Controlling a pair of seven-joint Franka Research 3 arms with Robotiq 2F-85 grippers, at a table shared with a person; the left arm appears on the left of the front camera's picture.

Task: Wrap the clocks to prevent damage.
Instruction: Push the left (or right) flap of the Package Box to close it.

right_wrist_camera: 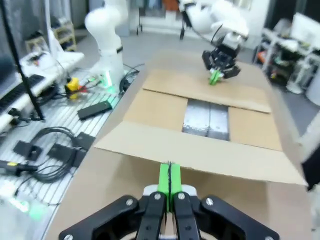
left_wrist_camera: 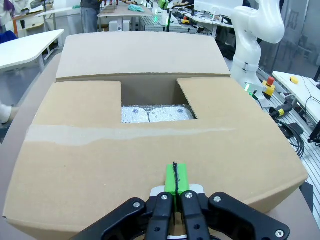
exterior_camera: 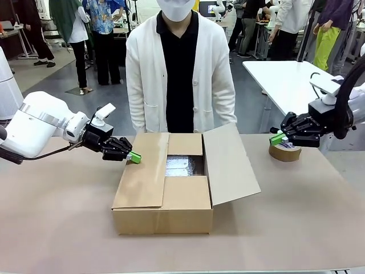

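Observation:
An open cardboard box (exterior_camera: 165, 200) stands mid-table. Through its top gap show two silvery wrapped bundles (exterior_camera: 185, 165) (left_wrist_camera: 156, 114) (right_wrist_camera: 207, 117); the clocks themselves are hidden. My left gripper (exterior_camera: 135, 157) (left_wrist_camera: 175, 180) is shut, empty, its green tips at the box's left flap (exterior_camera: 142, 180), which lies nearly flat. The right flap (exterior_camera: 231, 165) (right_wrist_camera: 200, 150) stands tilted outward. My right gripper (exterior_camera: 276, 138) (right_wrist_camera: 169, 181) is shut, holds nothing, and hovers right of the box well above the table. In the right wrist view the left gripper (right_wrist_camera: 220, 70) shows beyond the box.
A person in a white cardigan (exterior_camera: 179, 68) stands at the table's far edge, right behind the box. The brown tabletop (exterior_camera: 57, 228) stretches left, right and in front of the box. A white table (exterior_camera: 285, 74) stands behind on the right.

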